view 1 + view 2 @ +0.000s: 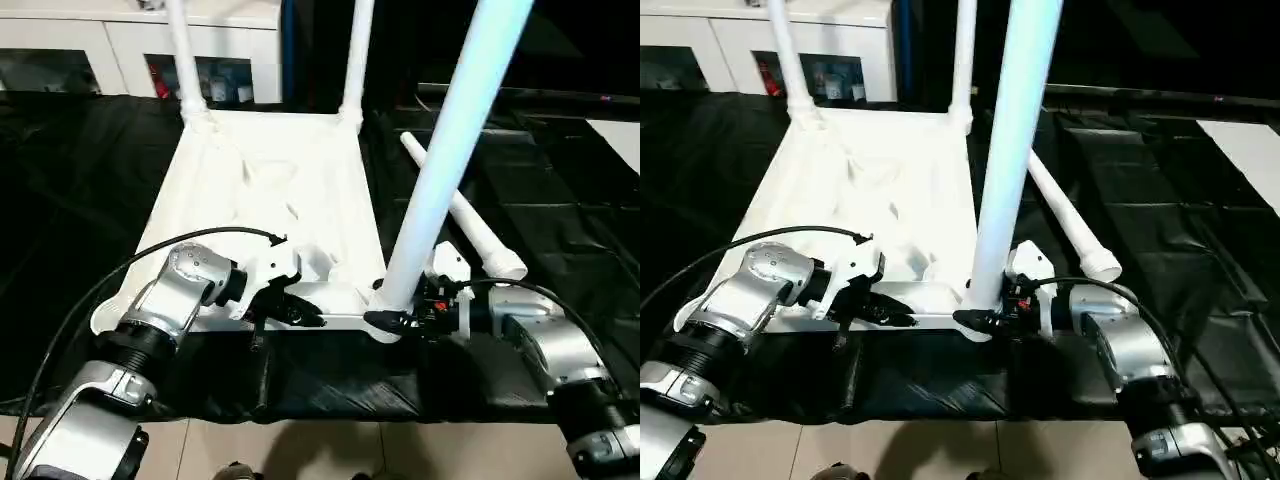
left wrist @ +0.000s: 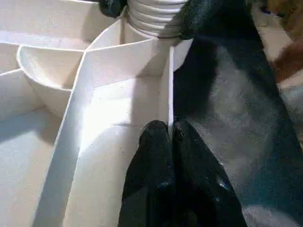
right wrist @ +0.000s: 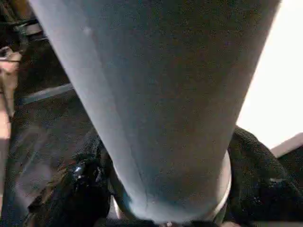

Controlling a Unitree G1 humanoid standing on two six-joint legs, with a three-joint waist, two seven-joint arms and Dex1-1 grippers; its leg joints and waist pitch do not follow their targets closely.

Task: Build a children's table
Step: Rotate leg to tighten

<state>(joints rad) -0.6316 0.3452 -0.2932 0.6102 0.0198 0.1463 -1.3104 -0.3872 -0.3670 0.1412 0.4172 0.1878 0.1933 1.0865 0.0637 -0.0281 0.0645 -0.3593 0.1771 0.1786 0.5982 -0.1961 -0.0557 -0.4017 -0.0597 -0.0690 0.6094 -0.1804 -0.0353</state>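
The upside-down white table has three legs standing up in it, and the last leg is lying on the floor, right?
Not quite. Three legs do stand in the table, but the last leg lies on the black-covered work surface beside the table, not on the floor. The left eye view shows it there, on the robot's right.

Upright leg [image 1: 440, 170] runs off frame (top unseen).

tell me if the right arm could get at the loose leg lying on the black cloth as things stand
Probably yes, but not right away. The loose leg lies on the black cloth just beyond the right gripper, nothing between them. That gripper's fingers sit around the base of the near right leg and must release first.
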